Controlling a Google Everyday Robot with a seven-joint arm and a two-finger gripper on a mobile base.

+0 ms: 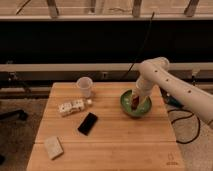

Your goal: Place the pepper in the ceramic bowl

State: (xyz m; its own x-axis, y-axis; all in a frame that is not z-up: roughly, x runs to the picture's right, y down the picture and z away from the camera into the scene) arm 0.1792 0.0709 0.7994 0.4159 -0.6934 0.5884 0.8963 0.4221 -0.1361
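My tool (136, 98) is down inside the ceramic bowl (135, 105), reaching in from the far right, with my white arm (172, 85) bending over from that side of the counter (107, 145). The pepper (136, 102) shows as a small dark red-brown shape right at the tip of my tool, inside the bowl's green rim and toward its middle. It sits directly below the tool's end, touching it or very nearly so. I cannot tell whether the pepper lies on the bowl's bottom or hangs just above it, and I cannot tell whether my tool is pinching it.

The bowl stands on the right half of the counter, near the far edge. To its left, well apart, the white cup (85, 86) stands upright near the far edge. Just in front of the cup lies a pale boxy item (71, 107), with a small white piece (89, 102) touching its right end. The black phone (88, 123) lies flat nearer the middle of the counter, angled, in front of that item. A pale flat block (53, 147) rests near the front left corner, apart from everything else.
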